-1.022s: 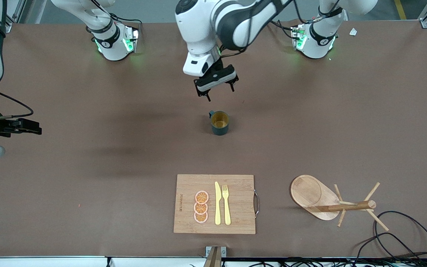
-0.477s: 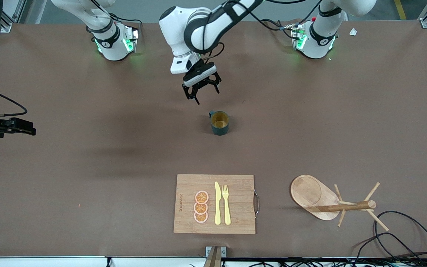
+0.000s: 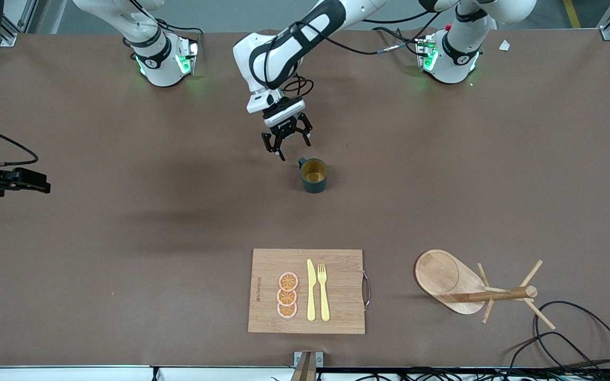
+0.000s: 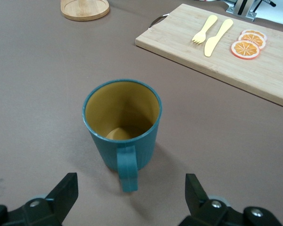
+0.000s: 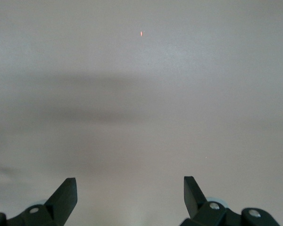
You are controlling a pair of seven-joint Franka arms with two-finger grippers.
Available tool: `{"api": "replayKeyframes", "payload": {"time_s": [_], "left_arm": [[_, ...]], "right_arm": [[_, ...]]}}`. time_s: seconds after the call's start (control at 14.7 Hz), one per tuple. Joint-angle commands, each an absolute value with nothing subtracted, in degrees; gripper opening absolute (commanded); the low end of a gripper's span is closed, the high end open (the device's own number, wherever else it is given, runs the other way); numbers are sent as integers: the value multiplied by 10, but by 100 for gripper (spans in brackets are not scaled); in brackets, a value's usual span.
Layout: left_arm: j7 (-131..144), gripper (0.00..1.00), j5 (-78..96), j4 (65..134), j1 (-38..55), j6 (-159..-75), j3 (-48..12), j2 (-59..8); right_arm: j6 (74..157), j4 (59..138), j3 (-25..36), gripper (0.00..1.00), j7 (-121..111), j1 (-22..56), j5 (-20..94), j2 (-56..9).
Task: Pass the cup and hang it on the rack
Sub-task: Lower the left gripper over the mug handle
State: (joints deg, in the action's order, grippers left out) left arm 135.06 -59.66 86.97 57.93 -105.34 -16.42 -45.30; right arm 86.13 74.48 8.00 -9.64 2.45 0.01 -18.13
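Cup (image 3: 314, 175): upright on the bench (image 3: 125, 264), well apart from the rack (image 3: 474, 289).
Left gripper (image 3: 287, 142): released, just beside the cup's handle.
Right gripper (image 5: 129, 197): released, waiting.
Handling: likely light, rigid, ribbed; grasp wall or handle.

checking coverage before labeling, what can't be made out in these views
- Cup: ribbing too small in the front view.
- Rack: left wrist view cuts it at the edge; only its base shows.
- Right gripper: its arm is cut by the front view's edge.
- Cutting board: printed lettering cut off in the left wrist view.
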Motion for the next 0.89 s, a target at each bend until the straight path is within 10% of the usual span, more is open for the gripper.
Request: {"api": "replayKeyframes", "payload": {"time_s": [0.0,0.82], "left_arm": [[1360,100,-618,857,586,-1044,-158,-466],[1277,86,-680,852,599,-1000,-152,-516]], "right_arm": [[842,744,74,100,-95,19,-4,-167],[804,823,74,100,-97,4,29,-66]]}}
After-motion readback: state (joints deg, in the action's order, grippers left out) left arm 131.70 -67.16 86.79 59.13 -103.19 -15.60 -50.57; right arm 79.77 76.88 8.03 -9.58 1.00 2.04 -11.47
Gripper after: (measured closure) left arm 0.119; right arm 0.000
